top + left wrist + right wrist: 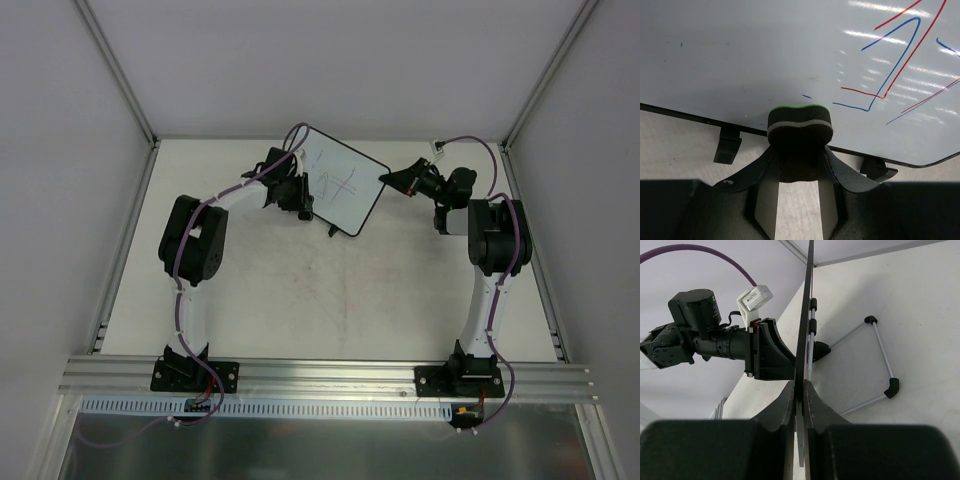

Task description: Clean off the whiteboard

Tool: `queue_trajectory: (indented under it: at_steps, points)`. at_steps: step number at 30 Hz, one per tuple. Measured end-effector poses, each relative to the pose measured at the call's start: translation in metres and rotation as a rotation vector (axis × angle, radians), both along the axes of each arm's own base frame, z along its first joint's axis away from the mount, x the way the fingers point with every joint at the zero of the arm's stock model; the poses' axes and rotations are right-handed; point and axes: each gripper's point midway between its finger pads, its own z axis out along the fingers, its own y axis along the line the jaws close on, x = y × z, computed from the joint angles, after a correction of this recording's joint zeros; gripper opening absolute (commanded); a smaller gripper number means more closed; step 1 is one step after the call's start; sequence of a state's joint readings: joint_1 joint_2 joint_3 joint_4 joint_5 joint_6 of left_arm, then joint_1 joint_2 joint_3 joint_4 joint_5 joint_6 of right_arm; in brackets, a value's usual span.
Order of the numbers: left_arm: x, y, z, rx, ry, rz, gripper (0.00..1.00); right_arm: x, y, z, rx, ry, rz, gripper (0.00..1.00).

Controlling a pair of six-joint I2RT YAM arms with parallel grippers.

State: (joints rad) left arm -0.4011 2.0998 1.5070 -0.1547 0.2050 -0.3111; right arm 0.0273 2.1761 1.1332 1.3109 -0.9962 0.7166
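Observation:
The whiteboard stands tilted at the back middle of the table, with red and blue pen lines on its face. My left gripper is at the board's left side. It is shut on a black felt eraser with a grey layer and a green back, and the eraser presses on the board's lower face left of the lines. My right gripper is shut on the board's right edge. In the right wrist view the board is edge-on between the fingers.
Two black feet hold the board's lower edge on the table. A wire stand sticks out behind the board. The left arm's wrist is on the far side. An aluminium rail runs along the near edge, with grey walls around.

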Motion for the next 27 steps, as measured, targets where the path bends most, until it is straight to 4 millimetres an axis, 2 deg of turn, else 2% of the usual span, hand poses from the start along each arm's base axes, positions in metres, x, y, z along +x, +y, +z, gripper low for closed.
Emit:
queue_trajectory:
  at_steps: [8,16,18,27]
  points:
    - [0.010,-0.001,0.004,-0.034,0.074,-0.014,0.00,0.000,0.000,0.000,0.000,-0.001,0.000,0.00]
    - [0.059,-0.014,0.021,-0.083,0.042,-0.024,0.00,0.001,-0.001,0.000,-0.006,-0.010,-0.004,0.00]
    - [0.065,-0.016,0.027,-0.094,0.027,-0.028,0.00,0.001,-0.001,0.000,-0.006,-0.011,-0.004,0.00]
    - [0.071,-0.018,0.033,-0.094,-0.001,-0.039,0.00,-0.001,0.000,0.000,-0.006,-0.010,0.006,0.00]
